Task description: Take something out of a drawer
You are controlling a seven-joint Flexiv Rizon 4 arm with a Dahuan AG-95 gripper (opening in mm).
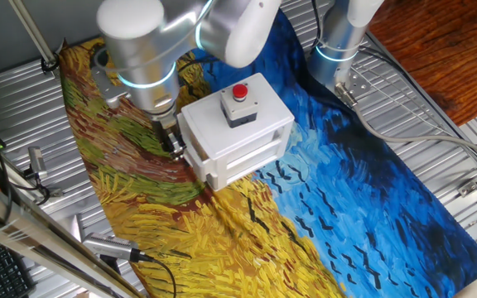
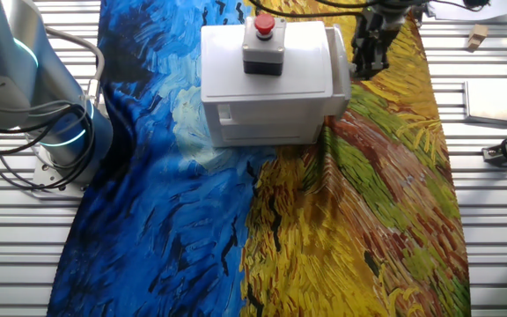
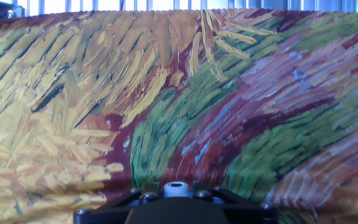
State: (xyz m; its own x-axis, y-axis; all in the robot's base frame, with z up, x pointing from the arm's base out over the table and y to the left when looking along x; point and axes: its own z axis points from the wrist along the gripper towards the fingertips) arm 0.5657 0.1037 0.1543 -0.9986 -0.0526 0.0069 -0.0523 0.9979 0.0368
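A painted cloth covers the ribbed metal surface. The white box sits upper centre, its drawer partly open. The fingers beside it: gap unclear. Only the other fixed view shows a tan block, upper right.

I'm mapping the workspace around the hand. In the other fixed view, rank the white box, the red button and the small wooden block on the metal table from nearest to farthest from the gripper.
From the gripper:
1. White box, right beside it.
2. Red button, on the box top.
3. Wooden block, off the cloth on the metal table, opposite side.

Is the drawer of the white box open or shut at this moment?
Open: the drawer front stands out a little from the white box in both fixed views.
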